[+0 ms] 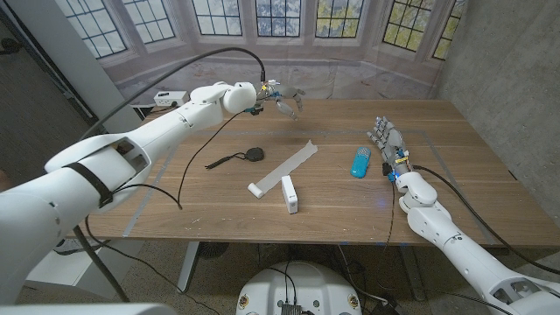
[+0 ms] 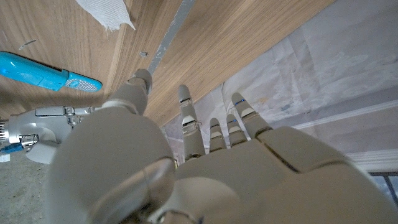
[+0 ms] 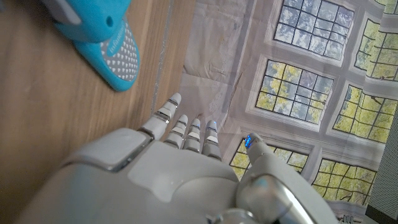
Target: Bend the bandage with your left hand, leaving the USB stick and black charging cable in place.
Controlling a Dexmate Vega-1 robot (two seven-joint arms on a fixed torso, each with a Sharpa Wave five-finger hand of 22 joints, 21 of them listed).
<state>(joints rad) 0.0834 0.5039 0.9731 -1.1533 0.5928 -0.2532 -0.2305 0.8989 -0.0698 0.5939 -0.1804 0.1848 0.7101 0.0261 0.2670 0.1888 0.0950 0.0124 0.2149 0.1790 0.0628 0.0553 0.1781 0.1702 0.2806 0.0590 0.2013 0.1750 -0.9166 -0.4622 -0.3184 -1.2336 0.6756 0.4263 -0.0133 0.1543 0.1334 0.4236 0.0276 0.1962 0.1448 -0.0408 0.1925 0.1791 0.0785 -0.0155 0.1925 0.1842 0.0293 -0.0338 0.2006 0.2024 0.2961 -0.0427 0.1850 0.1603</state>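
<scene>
- The left hand hovers over the desk's far edge, its fingers spread apart and holding nothing.
- The bandage, a white strip, lies stretched out near the middle of the desk, one end folded up toward the near edge.
- A white USB stick sits just beside that folded end, on the near-edge side.
- The black charging cable lies between the bandage and the desk's left edge.
- The right hand waits near the right edge, fingers extended, grasping nothing.
- A blue object lies just beside the right hand.
</scene>
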